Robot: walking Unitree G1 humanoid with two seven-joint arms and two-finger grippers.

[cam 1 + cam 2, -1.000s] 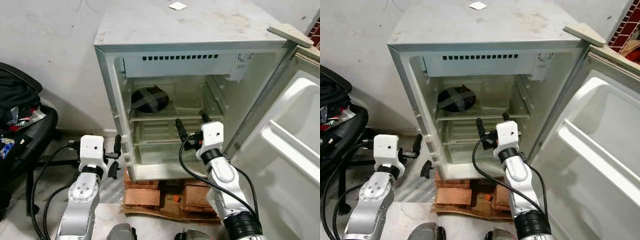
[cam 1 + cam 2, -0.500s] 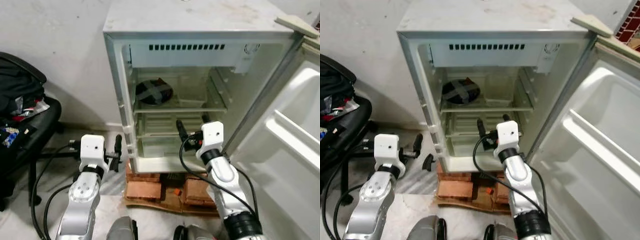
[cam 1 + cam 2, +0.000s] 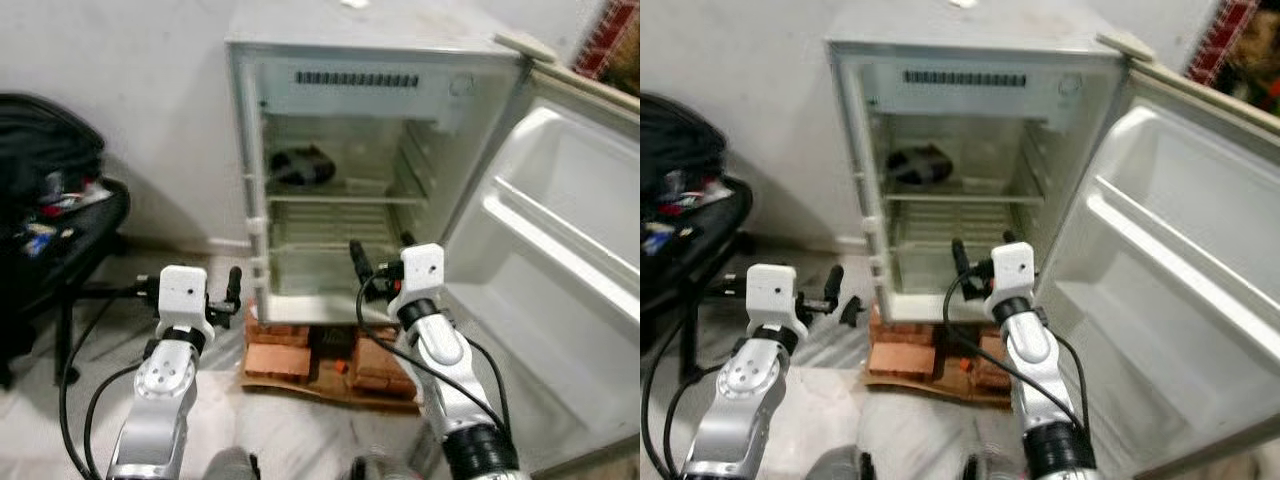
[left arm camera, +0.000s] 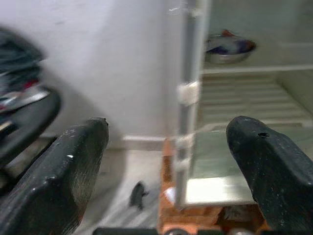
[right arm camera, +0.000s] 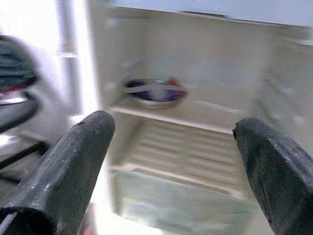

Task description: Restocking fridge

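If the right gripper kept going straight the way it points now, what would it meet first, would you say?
Probably the fridge interior: the open right gripper aims at the lower shelf, below the covered bowl. Depth is unclear.

Pale plastered wall (image 3: 140, 60), light tiled floor (image 3: 290, 430), black chair (image 3: 60, 215) at left, red bricks (image 3: 285, 360) stacked on floor.

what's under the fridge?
The fridge stands on red bricks set on a flat board. The floor beneath the board is covered, so nothing can be told there.
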